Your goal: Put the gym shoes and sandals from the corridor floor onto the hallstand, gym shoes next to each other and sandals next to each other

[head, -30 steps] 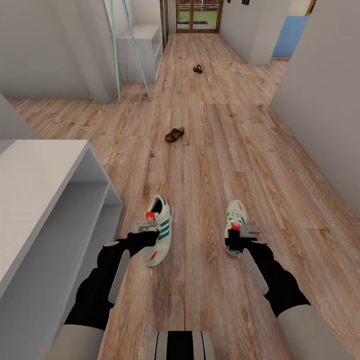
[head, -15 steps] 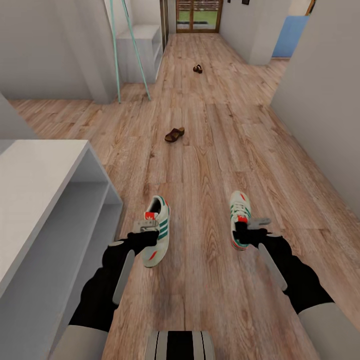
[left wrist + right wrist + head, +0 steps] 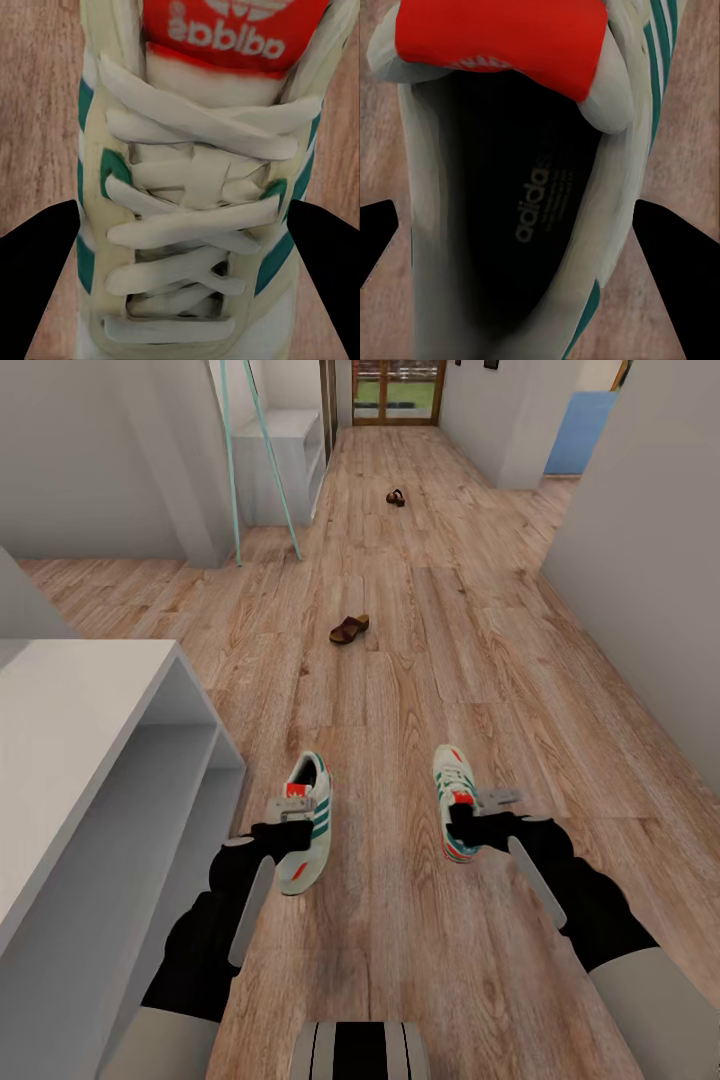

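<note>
Two white gym shoes with green stripes are held low over the corridor floor (image 3: pixel 400 690). My left gripper (image 3: pixel 291 828) is shut on the left gym shoe (image 3: pixel 308 830); in the left wrist view its laces (image 3: pixel 187 195) lie between the black fingers (image 3: pixel 37 277). My right gripper (image 3: pixel 468 822) is shut on the right gym shoe (image 3: pixel 452 785), whose dark opening (image 3: pixel 510 210) faces the right wrist camera. One brown sandal (image 3: pixel 349 629) lies on the floor ahead and the other sandal (image 3: pixel 396 498) lies much farther down the corridor. The hallstand (image 3: pixel 70 710) stands at my near left.
A second white shelf unit (image 3: pixel 285 455) and thin teal rods (image 3: pixel 270 450) stand at the far left. A grey wall (image 3: pixel 650 560) runs along the right. A glazed door (image 3: pixel 395 390) closes the corridor's far end. Open floor lies between the shoes and the near sandal.
My right gripper has carried its gym shoe to the left, toward the other shoe. The left gripper and its shoe have shifted slightly left.
</note>
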{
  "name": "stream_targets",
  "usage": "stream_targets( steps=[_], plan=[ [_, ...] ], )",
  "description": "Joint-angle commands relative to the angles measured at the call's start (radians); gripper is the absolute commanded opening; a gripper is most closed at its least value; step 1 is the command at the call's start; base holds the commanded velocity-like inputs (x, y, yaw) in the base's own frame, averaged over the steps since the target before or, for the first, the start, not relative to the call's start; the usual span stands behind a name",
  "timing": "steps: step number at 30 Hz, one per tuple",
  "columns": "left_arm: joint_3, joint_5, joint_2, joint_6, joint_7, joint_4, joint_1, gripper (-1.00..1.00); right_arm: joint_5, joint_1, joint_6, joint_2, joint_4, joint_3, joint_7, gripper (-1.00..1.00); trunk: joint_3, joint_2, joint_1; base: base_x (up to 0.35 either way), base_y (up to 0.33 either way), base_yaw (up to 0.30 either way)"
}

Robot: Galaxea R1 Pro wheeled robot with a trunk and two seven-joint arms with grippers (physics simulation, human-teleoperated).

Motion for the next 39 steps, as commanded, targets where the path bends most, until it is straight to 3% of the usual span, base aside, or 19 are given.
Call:
stream_targets(
  steps=[1, 6, 12, 20, 34, 39],
  plan=[
    [-0.008, 0.010, 0.000, 0.001, 0.018, 0.000, 0.001, -1.00, 0.003, 0.000, 0.001, 0.001, 0.000, 0.002, 0.004, -1.00, 0.000, 0.000, 0.000, 0.000, 0.000, 0.000],
    [-0.066, 0.069, 0.000, 0.002, 0.069, -0.001, 0.006, -1.00, 0.002, 0.001, 0.002, 0.002, 0.000, 0.006, 0.017, -1.00, 0.000, 0.000, 0.000, 0.000, 0.000, 0.000],
    [-0.120, 0.097, 0.000, 0.001, 0.100, -0.001, 0.008, -1.00, -0.001, 0.002, 0.003, 0.002, -0.001, 0.006, 0.020, -1.00, 0.000, 0.000, 0.000, 0.000, -0.007, 0.000],
    [-0.147, 0.112, 0.000, 0.000, 0.160, 0.005, 0.009, -1.00, 0.000, 0.005, 0.002, 0.003, -0.002, -0.008, 0.006, -1.00, 0.000, 0.000, 0.000, 0.000, -0.176, 0.000],
    [-0.177, 0.115, 0.000, 0.002, 0.176, -0.002, 0.009, -1.00, 0.000, 0.005, -0.001, 0.005, -0.002, -0.029, -0.045, -1.00, 0.000, 0.000, 0.000, 0.000, -0.285, 0.000],
    [-0.178, 0.115, 0.000, 0.004, 0.176, -0.004, 0.009, -1.00, 0.002, 0.006, -0.001, 0.019, -0.005, -0.028, -0.050, -1.00, 0.000, 0.000, 0.000, 0.000, -0.265, 0.000]
  ],
)
